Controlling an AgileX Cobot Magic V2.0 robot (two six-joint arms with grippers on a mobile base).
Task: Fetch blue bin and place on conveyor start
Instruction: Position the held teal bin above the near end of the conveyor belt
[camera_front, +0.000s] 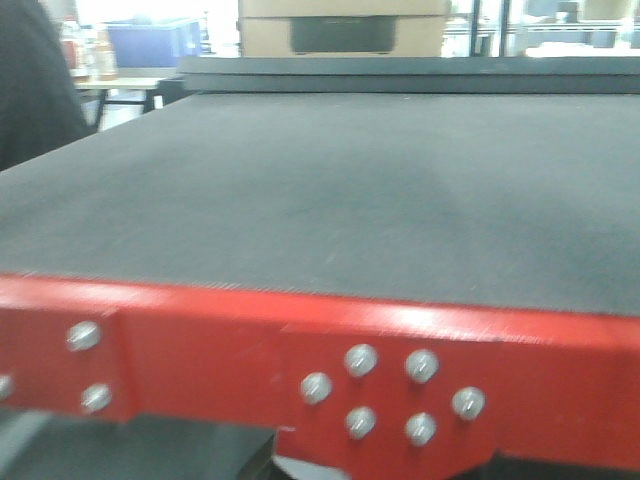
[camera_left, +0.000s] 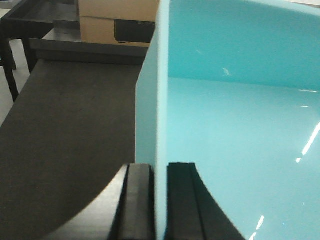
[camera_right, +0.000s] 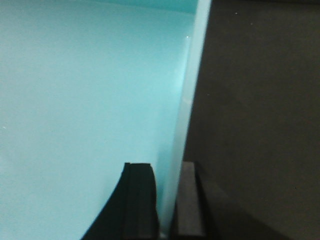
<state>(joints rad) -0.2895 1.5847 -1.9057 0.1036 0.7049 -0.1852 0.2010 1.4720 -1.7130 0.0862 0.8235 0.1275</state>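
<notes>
- Bin (camera_left: 240, 150): held up by both arms. In the wrist views the belt (camera_front: 330, 190) lies beyond its left and right walls. It cannot be told whether the base touches the belt, and the bin is not in the front view.
- Left gripper (camera_left: 159, 172): clenched on the bin's left wall, one finger outside and one inside, just below the rim.
- Right gripper (camera_right: 167, 172): clamped the same way on the right wall.
- Handling (judgement): thin plastic, glossy inside, and nothing shows in it, so probably light. The walls are smooth and likely slippery under the pads. A thin wall may flex, so the two grips should stay level and move together. The hold at the rim looks sound.
- Belt: dark, textured and flat, so it should hold the base well once the bin is set down. Red edge (camera_front: 200, 330) at the near side, with screws (camera_front: 360, 360).
- Writing: none readable on the bin or the conveyor. Box (camera_front: 340, 30) beyond the far end has a dark panel (too blurred to read).
</notes>
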